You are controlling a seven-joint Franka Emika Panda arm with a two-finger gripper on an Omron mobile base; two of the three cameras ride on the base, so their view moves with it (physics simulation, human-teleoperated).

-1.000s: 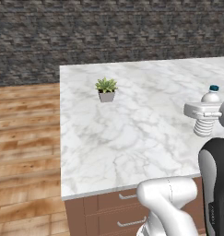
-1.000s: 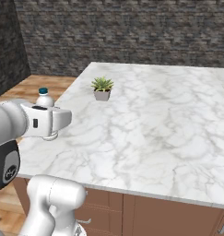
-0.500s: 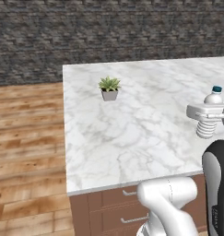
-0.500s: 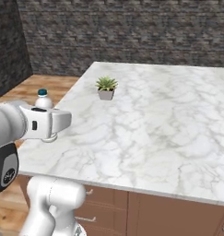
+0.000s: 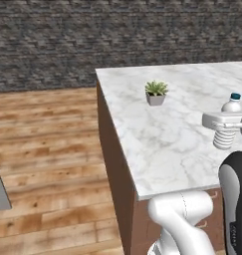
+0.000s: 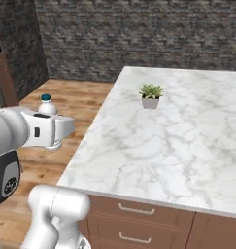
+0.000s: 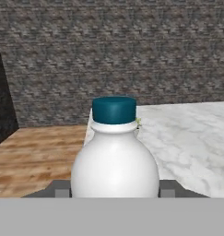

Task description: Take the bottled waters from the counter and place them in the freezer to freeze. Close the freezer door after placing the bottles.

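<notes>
1. The gripper is clamped on a bottled water; in the hand view the finger tips press in on both sides of its pale body, teal cap up.
2. From the left base view, that bottle stands upright in the hand, seen over the counter; how high it sits above the marble I cannot tell.
3. In the right base view the cap peeks above the white arm, with wooden floor behind it.
4. A potted plant stands well apart on the marble.
5. The counter's left edge drops to broad open floor, running back to the dark stone wall.
</notes>
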